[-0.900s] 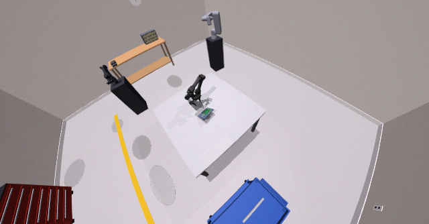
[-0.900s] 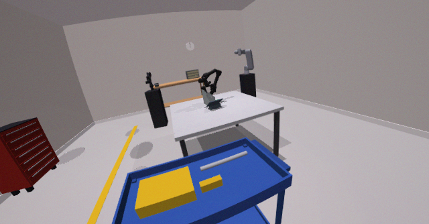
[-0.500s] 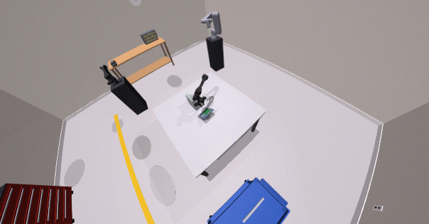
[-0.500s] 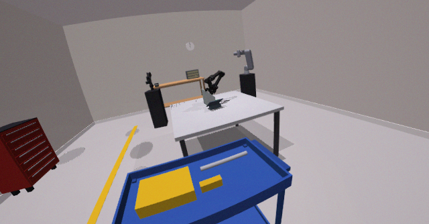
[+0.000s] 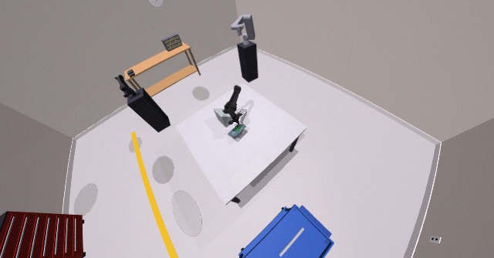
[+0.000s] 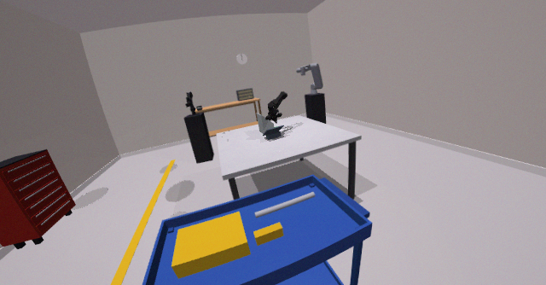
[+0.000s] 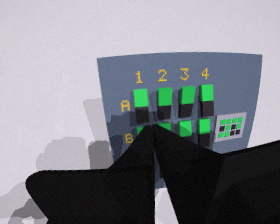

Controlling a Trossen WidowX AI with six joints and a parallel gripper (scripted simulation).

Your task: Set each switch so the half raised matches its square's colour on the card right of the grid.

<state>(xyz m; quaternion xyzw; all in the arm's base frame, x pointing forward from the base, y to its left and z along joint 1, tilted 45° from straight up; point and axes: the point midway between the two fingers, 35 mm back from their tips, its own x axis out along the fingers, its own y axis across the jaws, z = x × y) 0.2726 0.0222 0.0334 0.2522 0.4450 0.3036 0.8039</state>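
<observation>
The grey-blue switch panel [image 7: 244, 72] [image 5: 234, 134] [image 6: 273, 133] lies on the white table. In the wrist view I see columns 1 to 4 and rows A and B. The row A switches [image 7: 164, 104] each show a green far half and a dark near half. The row B switches 3 and 4 [image 7: 195, 127] show green. The small card [image 7: 231, 127] lies on the panel's right side. My gripper [image 7: 151, 131] [image 5: 238, 122] is shut and empty, with its tip over row B around columns 1 and 2. It hides those switches and any rows nearer the arm.
The white table [image 5: 247, 161] [image 6: 256, 153] holds a grey wedge stand [image 5: 221, 117] beside the arm base. A blue cart [image 6: 264, 234], a red tool chest [image 6: 30, 195], two black pedestals and a wooden shelf stand around the room.
</observation>
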